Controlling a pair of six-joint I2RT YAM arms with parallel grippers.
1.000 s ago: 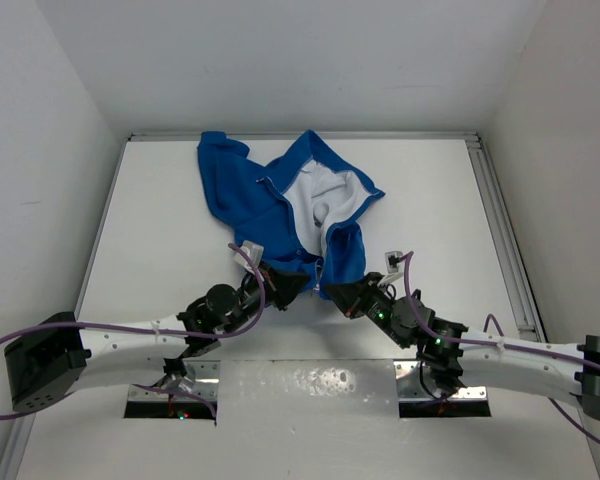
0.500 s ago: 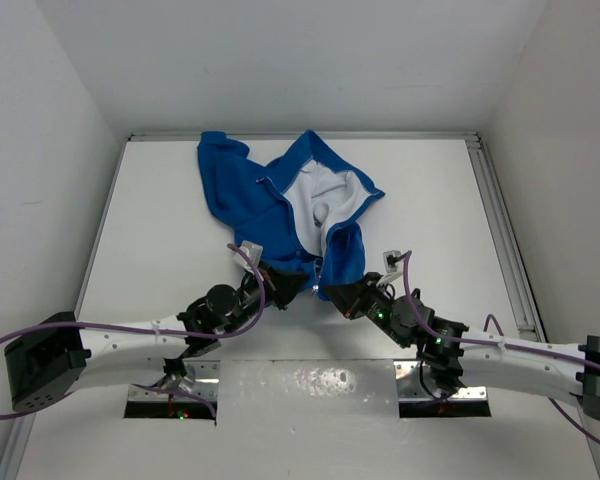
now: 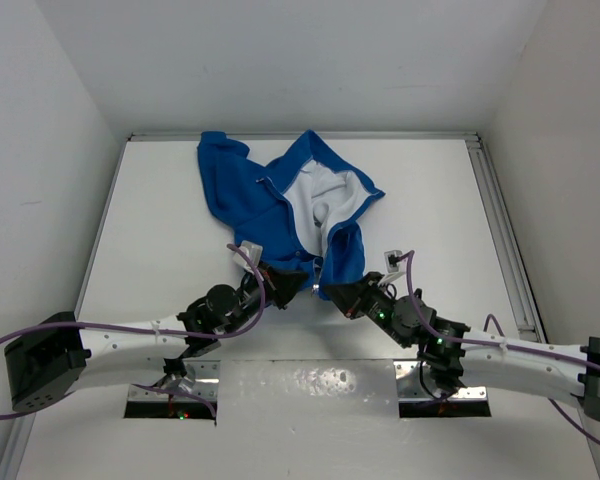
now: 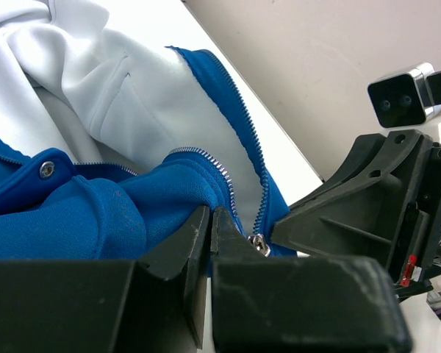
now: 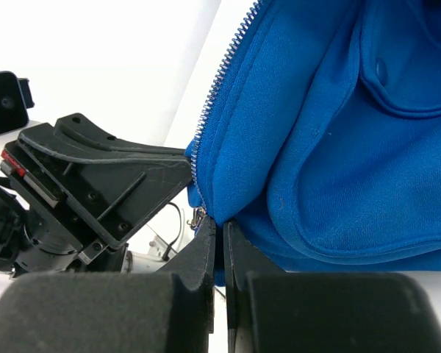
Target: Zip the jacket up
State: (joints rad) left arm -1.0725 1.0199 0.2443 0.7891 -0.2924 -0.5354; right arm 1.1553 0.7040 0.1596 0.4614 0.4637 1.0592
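Note:
The bright blue jacket (image 3: pixel 280 205) lies open on the white table, white lining (image 3: pixel 320 200) showing, its bottom hem towards me. My left gripper (image 3: pixel 298 285) is shut on the left front's bottom hem (image 4: pixel 169 213), beside the silver zipper teeth (image 4: pixel 224 184) and the slider (image 4: pixel 260 243). My right gripper (image 3: pixel 330 292) is shut on the right front's bottom corner (image 5: pixel 279 176), next to its zipper teeth (image 5: pixel 209 110) and a small metal pull (image 5: pixel 199 218). The two grippers are close together, almost touching, at the jacket's lower edge. The zipper is open above the slider.
A metal rail (image 3: pixel 500 220) runs along the table's right side and white walls close the left, back and right. A small silver camera sits on the right arm. Purple cables trail along both arms.

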